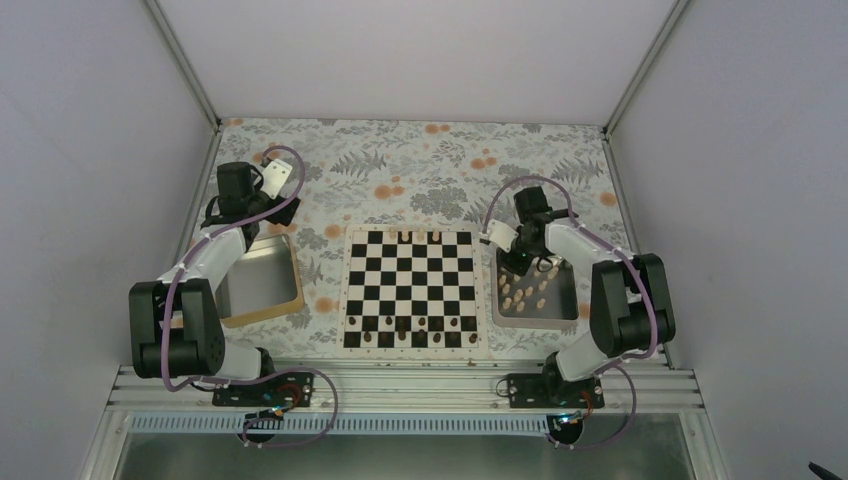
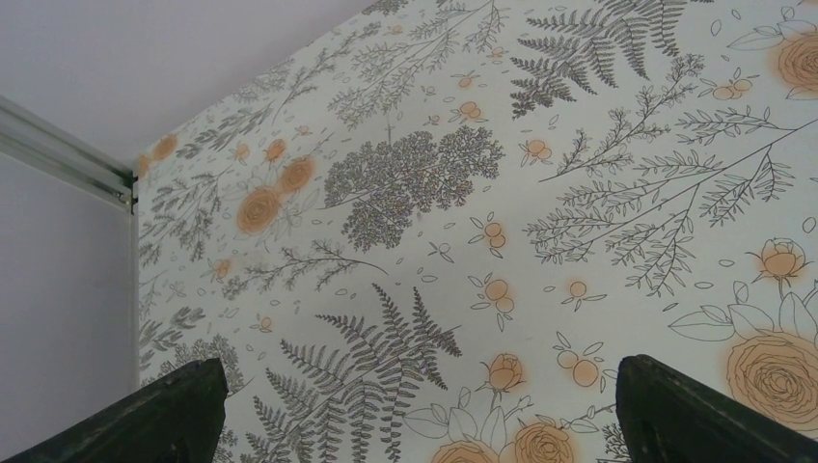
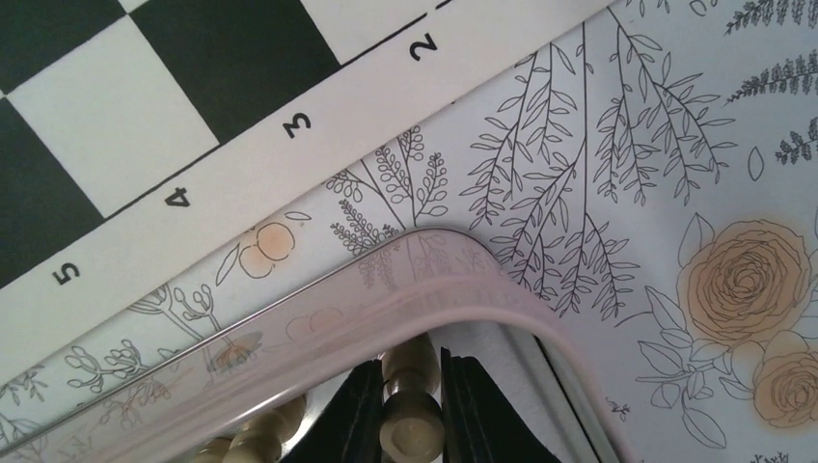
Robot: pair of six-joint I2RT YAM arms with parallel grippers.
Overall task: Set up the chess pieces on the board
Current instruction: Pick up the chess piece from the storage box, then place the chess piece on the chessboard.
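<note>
While your left gripper (image 2: 415, 415) hangs wide and empty at upper left, the board (image 1: 410, 282) at centre carries a few pale chess pieces (image 1: 405, 236) along its top row and dark ones near its bottom edge. At right, your right gripper (image 3: 413, 405) pinches one pale piece (image 3: 412, 431) inside the steel tray (image 3: 453, 289), where most of the pale set waits.

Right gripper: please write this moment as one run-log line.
right gripper: shut on chess piece, in tray | left gripper: open, empty

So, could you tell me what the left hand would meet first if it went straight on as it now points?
Most likely the flowered table cover; the left hand is open and nothing else shows in its path, though depth is unclear.
</note>
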